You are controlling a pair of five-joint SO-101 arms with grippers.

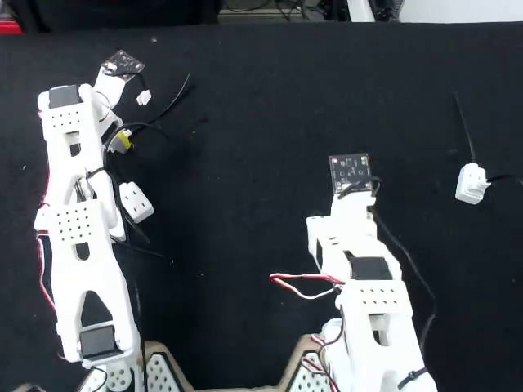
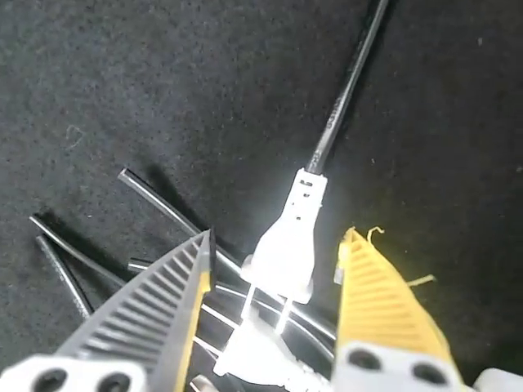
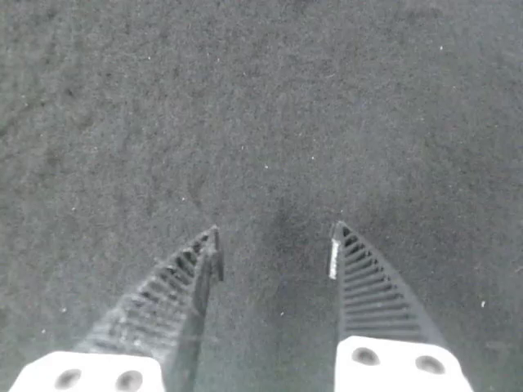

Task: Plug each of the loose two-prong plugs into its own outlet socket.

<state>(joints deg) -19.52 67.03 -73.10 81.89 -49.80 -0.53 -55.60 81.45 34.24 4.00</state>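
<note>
Above the black table (image 1: pixel 261 98), the right gripper (image 3: pixel 275 231) is held partly open. The left gripper (image 2: pixel 278 237) is spread wide. A white two-prong plug (image 2: pixel 284 245) is seen between its fingers, touched by neither, with its prongs pointed at another white plug (image 2: pixel 249 355).

Plug (image 2: pixel 296 214) between left pincer (image 2: pixel 278 238) jaws; socket (image 1: pixel 136 202) nearby.

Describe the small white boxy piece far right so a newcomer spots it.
On the black table, look right of the right arm, near the edge. The small white boxy connector lies alone on a black cord; the other white block sits by the left arm.
</note>
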